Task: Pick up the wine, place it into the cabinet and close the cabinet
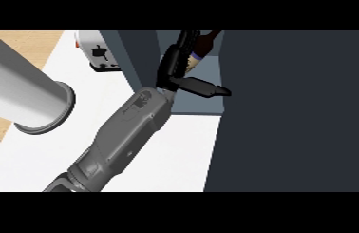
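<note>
wine (204, 45) sits at the far end of the scene inside the dark cabinet (288, 113), where only its brown body and pale label show past my fingers. my hand (175, 65) reaches into the opening on a grey forearm (129, 132) with its fingers curled around the bottle and its thumb pointing right. a toaster (98, 53) stands far left on the white counter (161, 156), with a grey cylinder (32, 94) at left.

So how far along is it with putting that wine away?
Done: the wine bottle is off the counter, carried by the robot hand on the left arm. In hand: it is reaching into the open cabinet beside the dark door. Left: letting go, pulling out and shutting the door.
</note>
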